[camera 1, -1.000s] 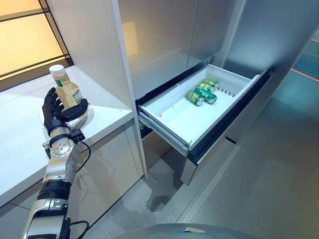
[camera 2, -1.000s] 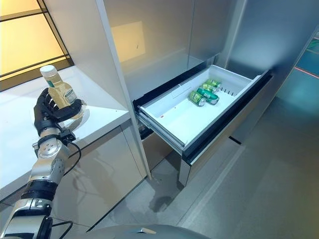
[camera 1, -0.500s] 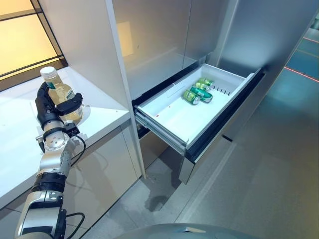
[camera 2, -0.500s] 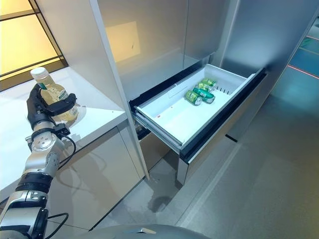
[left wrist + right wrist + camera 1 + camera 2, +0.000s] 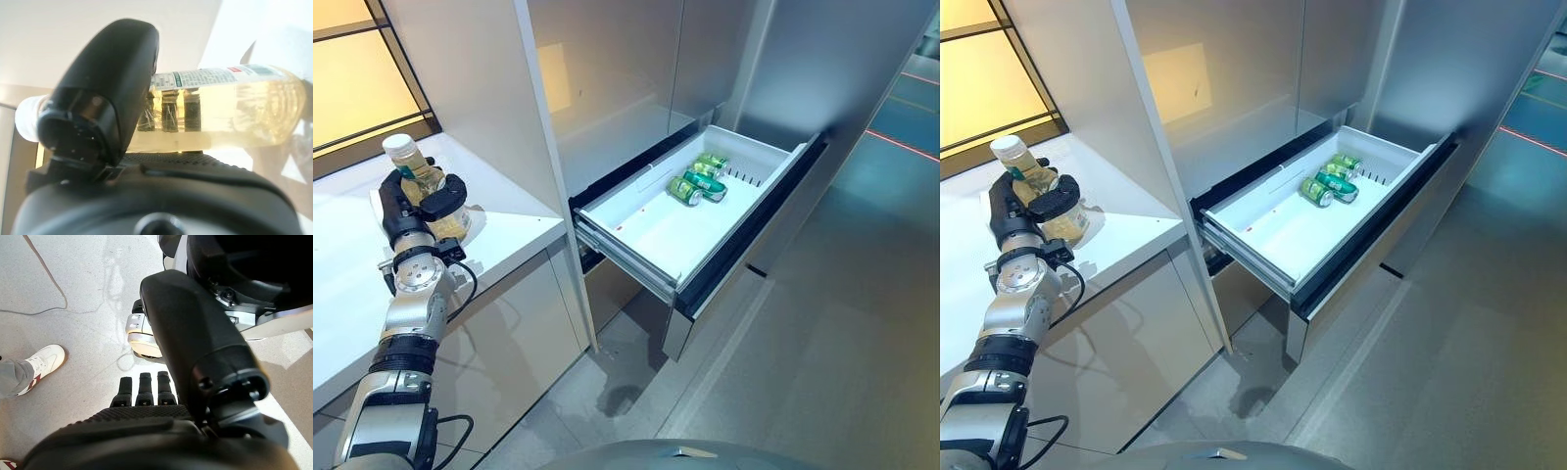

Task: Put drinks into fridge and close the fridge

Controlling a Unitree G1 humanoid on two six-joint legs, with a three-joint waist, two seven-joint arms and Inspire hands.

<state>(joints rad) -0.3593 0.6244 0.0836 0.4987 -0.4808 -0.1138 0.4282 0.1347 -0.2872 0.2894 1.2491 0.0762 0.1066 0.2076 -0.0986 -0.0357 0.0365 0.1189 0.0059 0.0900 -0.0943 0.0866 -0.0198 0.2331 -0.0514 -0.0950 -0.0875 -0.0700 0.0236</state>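
A bottle [image 5: 401,152] of pale yellow drink with a white cap stands upright at the white counter [image 5: 509,230] on the left. My left hand [image 5: 403,220] is shut on it, fingers behind and thumb across the front. The left wrist view shows the bottle [image 5: 234,112] with my thumb [image 5: 102,93] across it. The white fridge drawer [image 5: 656,235] is pulled out to the right of the counter, with green cans [image 5: 697,181] lying at its far end. My right hand [image 5: 146,423] hangs over the floor, fingers relaxed and empty.
A tall grey panel [image 5: 470,88] stands between the counter and the fridge. The drawer's dark front [image 5: 754,230] juts into the grey floor [image 5: 822,352]. A person's white shoe [image 5: 41,360] is on the floor near my right hand.
The whole picture has shifted a little, so the camera moved. My left thumb has curled further round the bottle, higher on its body. The drawer and cans have not moved.
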